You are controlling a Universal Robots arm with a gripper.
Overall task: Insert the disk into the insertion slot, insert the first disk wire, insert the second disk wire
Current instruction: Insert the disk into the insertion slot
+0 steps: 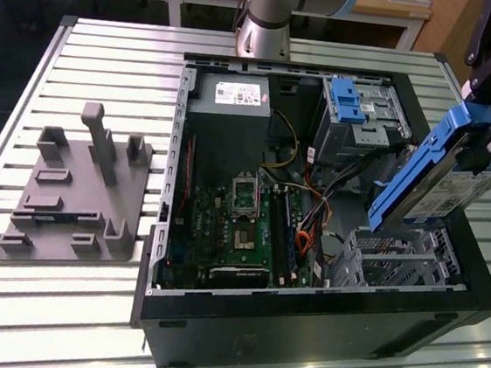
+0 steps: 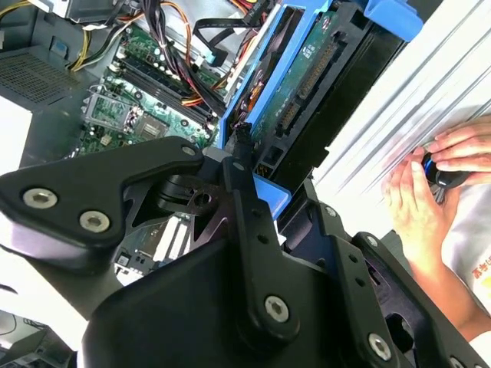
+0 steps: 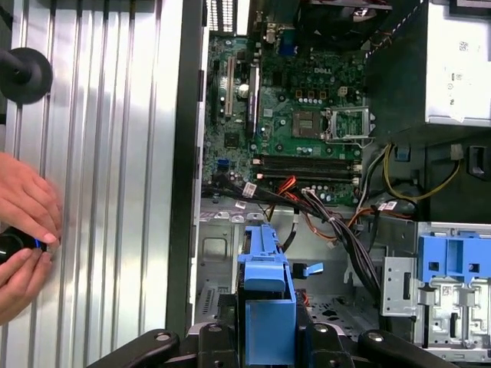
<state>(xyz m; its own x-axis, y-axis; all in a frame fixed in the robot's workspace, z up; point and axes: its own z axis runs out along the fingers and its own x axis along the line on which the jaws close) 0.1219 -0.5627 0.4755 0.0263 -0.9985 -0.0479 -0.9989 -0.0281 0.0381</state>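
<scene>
Evidently the gripper (image 1: 489,135) is pinched on the upper end of the disk (image 1: 439,182), which hangs tilted beneath it, just over the slot (image 1: 396,257); stiff, fairly heavy and likely shock-sensitive, it seems best held by its blue frame's side edges.

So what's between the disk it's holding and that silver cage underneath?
Nothing solid: in the exterior view the tilted disk hangs with its lower end just above the insertion slot, only air between them.
</scene>
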